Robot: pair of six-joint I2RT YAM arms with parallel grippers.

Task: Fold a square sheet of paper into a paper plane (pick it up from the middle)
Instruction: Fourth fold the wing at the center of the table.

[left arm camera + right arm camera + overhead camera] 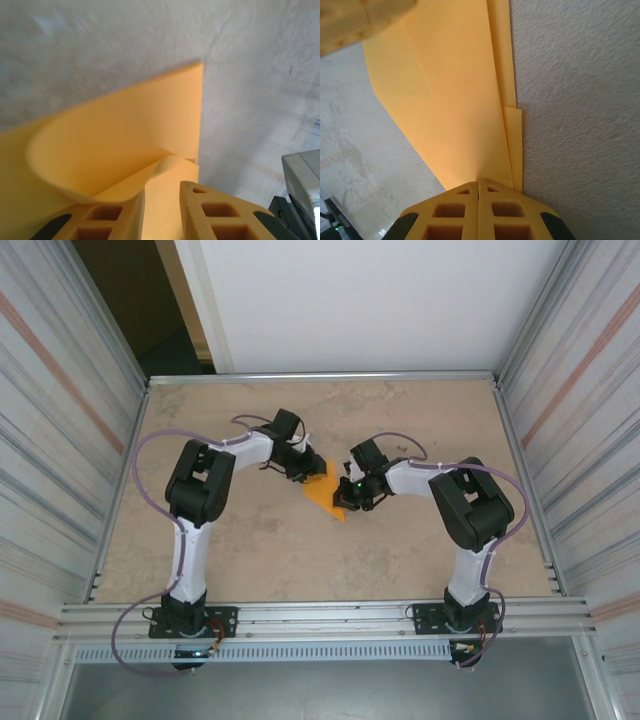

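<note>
The orange sheet of paper (325, 490) lies in the middle of the table, folded into a narrow pointed shape with layered edges (450, 100). My left gripper (308, 468) is at its far-left end. Its jaws (164, 192) stand slightly apart above the paper (125, 125), and a curled flap rests over the left finger (120, 210). My right gripper (348, 495) is at the paper's right side. Its jaws (478, 182) are shut, and the paper's narrow end runs into their tips.
The beige table (250, 560) is bounded by a metal rail (320, 615) in front and ribbed walls (60, 440) on both sides. A part of the right arm (300, 190) is close by in the left wrist view. The left finger (360, 20) reaches over the paper's far end.
</note>
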